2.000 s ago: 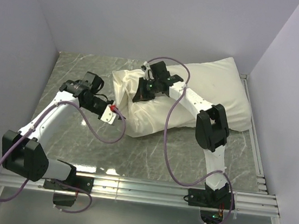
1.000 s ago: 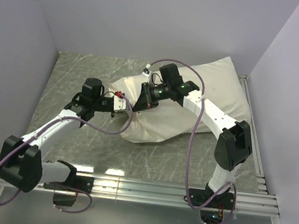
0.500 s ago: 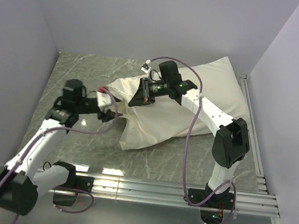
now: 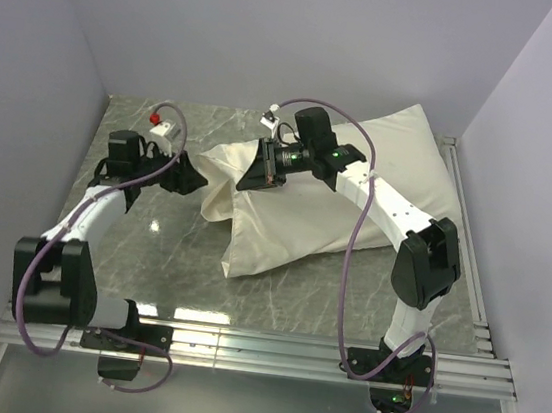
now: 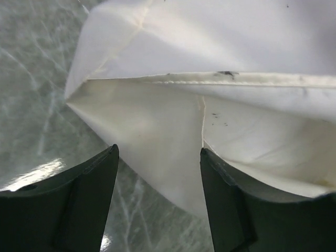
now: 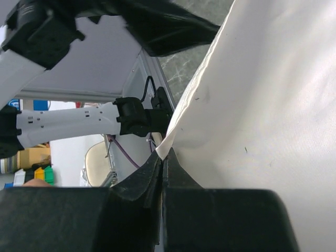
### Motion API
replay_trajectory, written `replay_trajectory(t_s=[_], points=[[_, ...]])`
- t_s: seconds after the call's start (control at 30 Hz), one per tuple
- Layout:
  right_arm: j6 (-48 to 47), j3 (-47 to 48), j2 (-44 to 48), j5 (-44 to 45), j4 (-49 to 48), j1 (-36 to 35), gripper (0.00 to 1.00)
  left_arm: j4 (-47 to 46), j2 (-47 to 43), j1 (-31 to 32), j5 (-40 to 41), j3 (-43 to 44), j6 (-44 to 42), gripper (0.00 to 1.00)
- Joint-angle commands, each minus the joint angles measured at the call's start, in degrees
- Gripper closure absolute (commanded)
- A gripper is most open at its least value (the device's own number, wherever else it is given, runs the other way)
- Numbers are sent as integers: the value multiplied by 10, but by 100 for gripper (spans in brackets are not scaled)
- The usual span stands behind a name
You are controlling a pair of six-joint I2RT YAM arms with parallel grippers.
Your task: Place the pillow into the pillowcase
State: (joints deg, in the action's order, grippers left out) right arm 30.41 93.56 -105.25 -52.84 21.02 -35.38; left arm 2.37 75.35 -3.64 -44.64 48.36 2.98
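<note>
From above, the pillowcase (image 4: 283,230) lies crumpled mid-tabletop (image 4: 140,250), its mouth turned left. The pillow (image 4: 412,163) sits behind and to the right against the far corner. Its near end is covered by the pillowcase, and I can't tell whether it is inside or only underneath. The right pincer (image 4: 258,172) is clamped on the upper edge of the mouth. The left pincer (image 4: 191,176) hangs wide just beside the left corner, holding nothing. I judge we're at the opening step, with one lip held and the other not yet caught.

In the left wrist view, the left pincer (image 5: 158,152) gapes over the pillowcase (image 5: 152,121), fingers apart on either side of the lower layer. A stitched hem (image 5: 236,79) runs across just beyond. Next I'd push forward and close on that lower lip alone, then pull the lips apart.

In the right wrist view, the right pincer (image 6: 163,157) is shut tight on the thin edge of the pillowcase (image 6: 262,94), with the left arm (image 6: 68,121) beyond it.

In the way: the walls crowd the pillow, the right arm's cable (image 4: 352,256) loops over the fabric, and I could pinch both layers together.
</note>
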Motion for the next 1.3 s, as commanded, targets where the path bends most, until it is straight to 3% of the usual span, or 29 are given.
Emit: replay_trajectory(t_s=[0.0,0.1,0.13,0.17,0.27,0.37,0.4,0.43,0.47,0.5,0.57,0.63,0.7,0.73,0.8,0.87,0.93,0.97,1.0,1.07,1.1,1.13,1.17,1.23,1.27], points=[[-4,22,6,-4,-13,0,100,-82,21,30,14,19,82,31],[-18,22,3,11,-4,-3,100,-116,23,33,-69,6,121,45],[-24,23,0,12,-4,-7,100,-99,22,33,-83,2,124,62],[-24,26,-4,13,-6,-8,100,-73,23,47,-73,10,120,67],[-9,50,-19,5,-25,-10,100,-39,39,69,-92,3,147,64],[3,62,-21,3,-40,-9,100,-99,55,89,-80,-26,231,56],[5,62,-16,5,-47,-9,100,-114,65,100,-73,-27,246,57],[12,58,-13,9,-53,-10,100,-144,70,100,-90,-33,264,67],[14,56,-10,13,-58,-14,100,-251,74,97,-108,-36,296,70],[14,55,-7,24,-65,-18,100,-295,76,81,-137,-34,361,71],[11,56,-10,42,-70,-30,100,-337,68,51,-149,2,395,65],[24,65,-22,83,-103,-47,100,-263,52,-24,-156,61,375,55],[35,84,-56,130,-140,-60,100,-146,39,-105,-164,102,310,49],[38,131,-76,148,-144,-63,100,-115,35,-129,-163,132,287,42],[40,204,-152,175,-142,-67,100,-55,26,-184,-151,157,215,36],[49,340,-211,186,-126,-66,100,42,26,-200,-130,193,132,31],[-8,377,-233,198,-116,-65,62,149,25,-203,-125,214,54,28],[-32,371,-222,198,-100,-61,46,176,22,-202,-116,214,14,27],[-54,354,-181,187,-70,-53,20,208,12,-203,-120,212,-68,26],[-109,275,-129,159,-29,-19,11,331,3,-202,-123,211,-229,16],[-128,244,-67,145,20,-2,8,362,-7,-200,-120,206,-273,5],[-184,183,-33,138,46,13,6,395,-13,-198,-113,199,-319,1],[-216,152,-1,151,75,38,6,471,-18,-197,-108,197,-412,1],[-327,62,106,177,156,57,5,532,-42,-186,-94,180,-497,1],[-364,23,184,231,173,69,5,563,-56,-173,-86,167,-569,1]])
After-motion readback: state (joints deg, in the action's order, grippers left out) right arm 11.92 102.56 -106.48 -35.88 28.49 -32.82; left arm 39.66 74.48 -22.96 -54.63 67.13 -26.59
